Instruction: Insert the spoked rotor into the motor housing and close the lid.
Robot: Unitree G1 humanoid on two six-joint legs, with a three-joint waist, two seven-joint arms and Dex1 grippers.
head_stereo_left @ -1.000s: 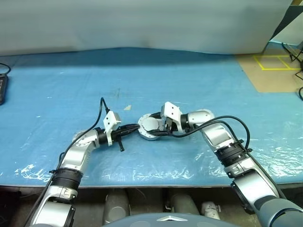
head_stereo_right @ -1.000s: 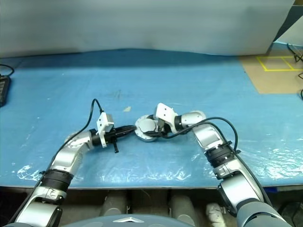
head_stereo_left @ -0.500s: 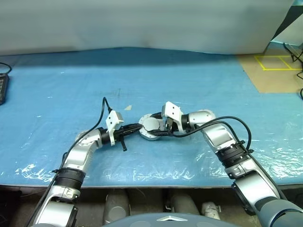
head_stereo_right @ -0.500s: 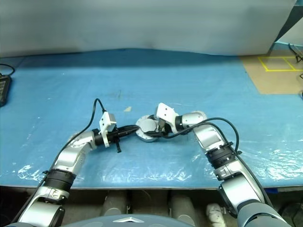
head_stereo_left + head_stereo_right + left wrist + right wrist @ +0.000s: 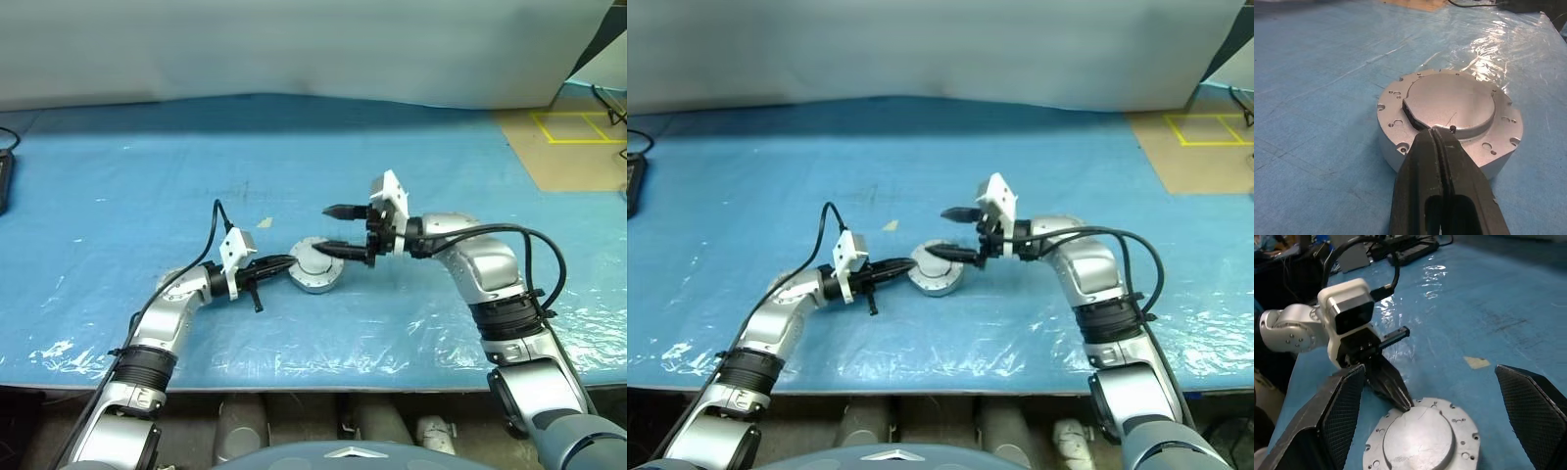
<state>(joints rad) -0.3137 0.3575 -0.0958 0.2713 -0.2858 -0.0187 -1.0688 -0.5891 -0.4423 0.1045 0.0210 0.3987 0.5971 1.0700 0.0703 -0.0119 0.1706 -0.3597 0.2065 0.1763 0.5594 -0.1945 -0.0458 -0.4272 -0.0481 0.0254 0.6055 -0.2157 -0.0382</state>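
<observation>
The silver motor housing (image 5: 313, 267) lies on the blue table with the lid (image 5: 1452, 104), smooth grey face up, resting in its top recess; one edge shows a dark gap. The spoked rotor is hidden. My left gripper (image 5: 285, 262) is shut, and its tips (image 5: 1436, 136) rest on the lid's near edge at the housing rim. My right gripper (image 5: 338, 230) hangs open a little above the housing's right side, pointing left, with nothing between its fingers (image 5: 1341, 417).
Crinkled clear plastic covers the blue table (image 5: 411, 176). A small tan scrap (image 5: 265, 222) lies just behind the housing. A dark device (image 5: 4, 181) sits at the far left edge. Brown flooring with yellow tape (image 5: 568, 137) shows at the back right.
My right gripper opened wider, let go of the lid and rose up and to the right, away from the housing. The left gripper and the housing stayed put.
</observation>
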